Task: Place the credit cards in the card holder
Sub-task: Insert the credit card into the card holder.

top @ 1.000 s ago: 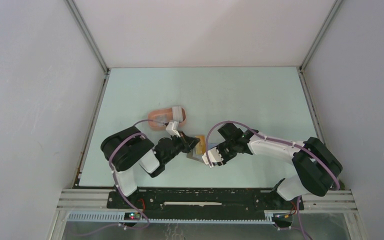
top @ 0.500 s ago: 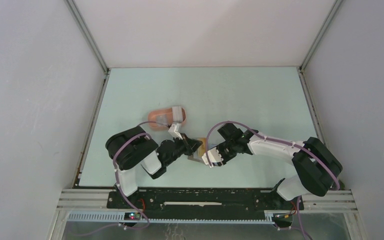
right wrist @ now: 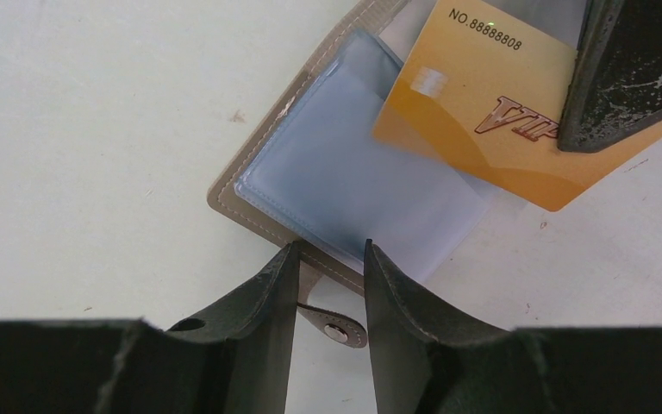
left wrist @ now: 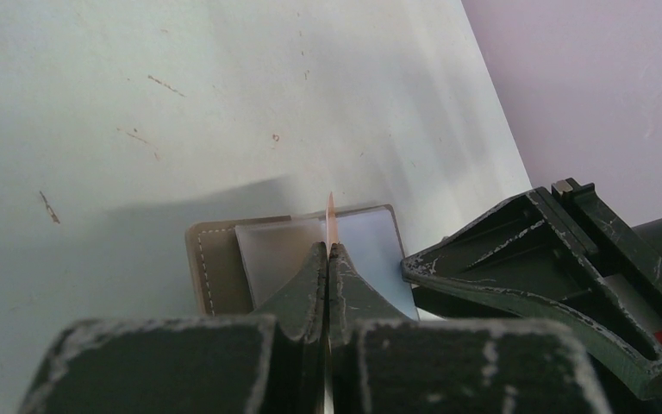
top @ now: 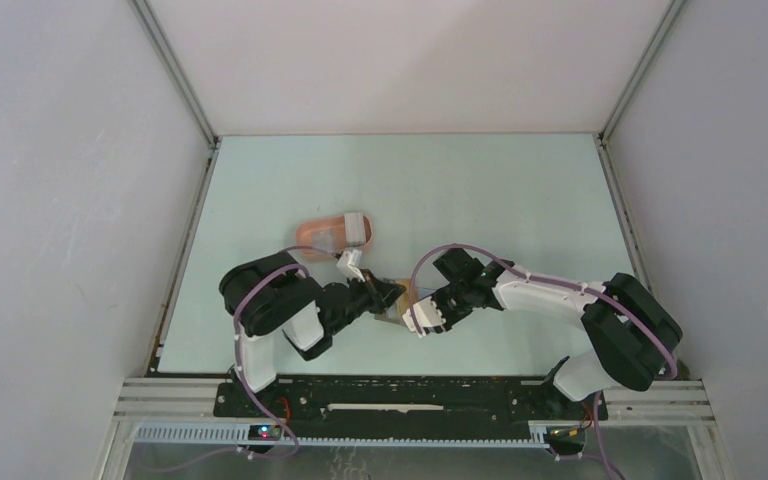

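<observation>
Left arm (top: 272, 305) folded, reaching right: left claw (left wrist: 328, 255) clamps the yellow-orange card (right wrist: 474, 129) on edge above the grey wallet (right wrist: 345, 185). Right claw (right wrist: 331, 259) stands part-open at the wallet's strap edge. Pink tray lies back-left, a whitish piece (top: 358, 228) across its right end.

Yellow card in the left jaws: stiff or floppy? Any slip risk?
Likely stiff: the yellow card looks flat though the jaws of the left gripper pinch only one end. Probably light: edge-on it is a sliver. Its glossy face may slide on the clear sleeves of the wallet.
</observation>
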You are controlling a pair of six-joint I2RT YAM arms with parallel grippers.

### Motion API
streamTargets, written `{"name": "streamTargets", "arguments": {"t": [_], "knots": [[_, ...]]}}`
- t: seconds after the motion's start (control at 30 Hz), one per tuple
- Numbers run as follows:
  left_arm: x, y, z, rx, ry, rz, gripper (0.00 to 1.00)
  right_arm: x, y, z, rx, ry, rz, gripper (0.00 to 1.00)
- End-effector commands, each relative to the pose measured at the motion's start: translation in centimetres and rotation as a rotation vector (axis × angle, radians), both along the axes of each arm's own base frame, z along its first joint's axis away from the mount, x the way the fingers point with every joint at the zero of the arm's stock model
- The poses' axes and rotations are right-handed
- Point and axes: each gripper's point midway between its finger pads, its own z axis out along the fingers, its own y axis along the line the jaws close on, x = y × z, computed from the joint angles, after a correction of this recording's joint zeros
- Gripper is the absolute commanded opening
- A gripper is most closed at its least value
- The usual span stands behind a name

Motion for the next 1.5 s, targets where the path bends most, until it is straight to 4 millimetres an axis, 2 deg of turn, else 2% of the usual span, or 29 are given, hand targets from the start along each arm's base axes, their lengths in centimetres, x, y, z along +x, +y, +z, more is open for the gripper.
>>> {"name": "streamTargets", "arguments": {"t": [0.0, 0.17, 0.63, 1.07, 1.3, 1.47], "knots": [[-1.3, 0.5, -1.5, 0.029, 0.037, -0.022, 0.00, -0.4, 0.2, -0.4, -0.008, 0.003, 0.024, 0.42], [-2.1, -0.3, -2.0, 0.019, 0.064, -0.080, 0.00, -0.4, 0.3, -0.5, -0.014, 0.004, 0.025, 0.42], [-3.3, -0.2, -3.5, 0.022, 0.163, -0.103, 0.00, -0.2, 0.2, -0.7, -0.024, -0.006, 0.018, 0.41], [-3.3, -0.4, -4.6, 0.099, 0.244, -0.117, 0.00, -0.1, 0.2, -1.0, -0.040, -0.015, 0.019, 0.41], [-3.1, -0.2, -4.6, 0.093, 0.267, -0.108, 0.00, -0.1, 0.2, -1.0, -0.042, -0.017, 0.018, 0.41], [-3.3, -0.8, -4.4, 0.086, 0.279, -0.143, 0.00, 0.0, 0.2, -1.0, -0.041, -0.019, 0.017, 0.41]]}}
